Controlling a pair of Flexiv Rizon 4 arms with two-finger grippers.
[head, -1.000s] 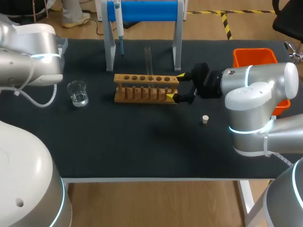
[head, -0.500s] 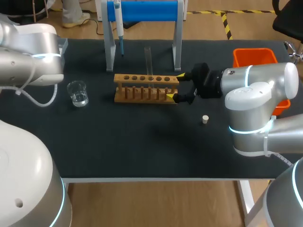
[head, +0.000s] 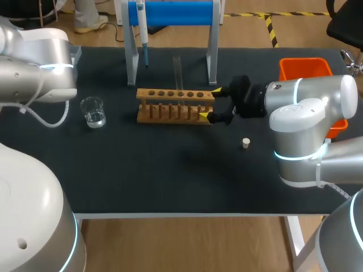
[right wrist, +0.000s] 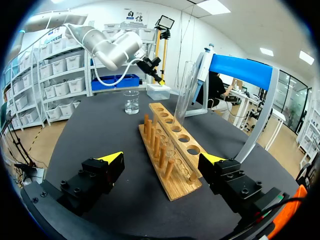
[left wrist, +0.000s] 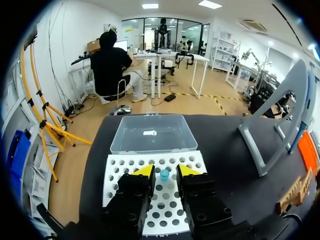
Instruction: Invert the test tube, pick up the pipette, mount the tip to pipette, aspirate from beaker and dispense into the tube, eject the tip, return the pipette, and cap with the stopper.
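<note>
- Right gripper [right wrist: 162,159]: fingers are standing wide apart and grasping nothing. They are straddling the near end of the wooden rack [right wrist: 170,150], one yellow tip on each side, with a gap showing on both sides.
- Test tube [right wrist: 184,92]: standing upright in a rack hole ahead of this gripper, several holes along. Its long axis is vertical and its open rim appears to be uppermost.
- Pipette [right wrist: 201,67]: hanging nose down from the blue-barred stand [right wrist: 235,67], beyond the tube and higher than the fingers. Its long axis is nearly vertical.
- Beaker [head: 92,111]: sitting past the rack's far end, well apart from this gripper.
- Stopper [head: 245,143]: lying on the table beside the right arm, back from its fingers.
- Left gripper [left wrist: 166,170]: fingers are parted and holding nothing, hovering over a white holed tray [left wrist: 120,170]. One blue tip [left wrist: 164,175] is standing between them, with no contact visible.
- Judgement: the left gripper closing on the blue tip looks to be coming next.
  - From the right gripper the pipette lies ahead and upward, past the tube.
  - The left gripper, at the tray beside the stand, seems somewhat nearer.
  - The upright body calls for a sideways grip.
</note>
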